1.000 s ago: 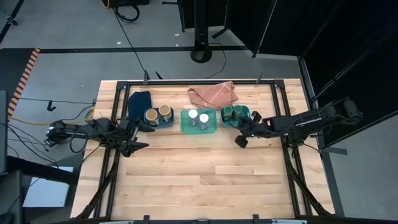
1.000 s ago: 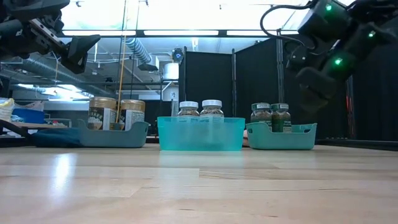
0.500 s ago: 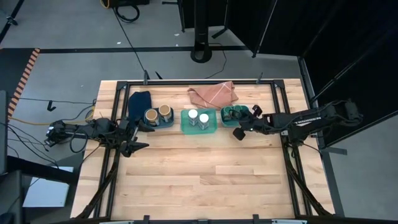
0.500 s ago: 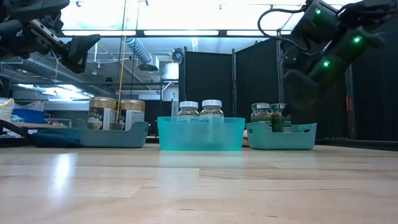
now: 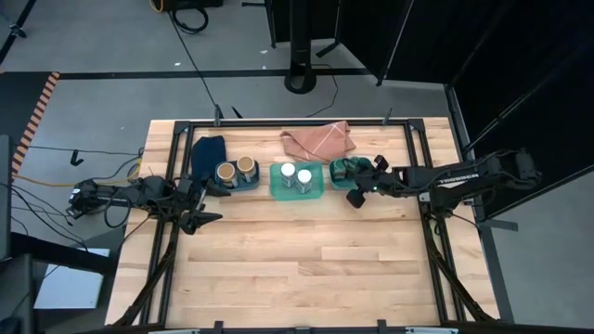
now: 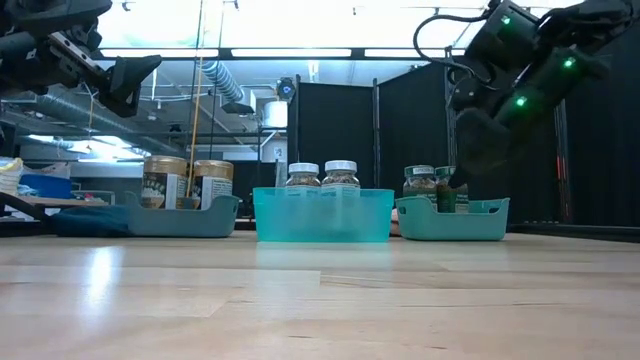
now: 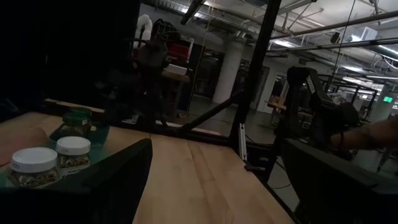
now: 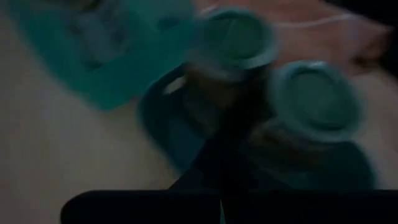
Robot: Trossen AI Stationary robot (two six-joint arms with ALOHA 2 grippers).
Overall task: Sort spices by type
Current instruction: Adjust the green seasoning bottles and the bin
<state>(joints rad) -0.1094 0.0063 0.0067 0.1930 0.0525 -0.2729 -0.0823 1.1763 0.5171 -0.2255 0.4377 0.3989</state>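
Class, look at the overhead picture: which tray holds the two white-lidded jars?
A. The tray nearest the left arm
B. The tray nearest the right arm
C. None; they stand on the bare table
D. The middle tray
D: the white-lidded jars sit in the middle tray, with the brown-lidded jars in the tray on one side and the green-lidded jars in the tray on the other.

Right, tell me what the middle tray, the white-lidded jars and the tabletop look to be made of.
Middle tray: translucent teal plastic, probably; the jars show faintly through its wall. White-lidded jars: clear bodies, glass or clear plastic, contents visible; lids look like matte white plastic. Tabletop: light wood planks with visible seams and grain, and a slight sheen in the low view.
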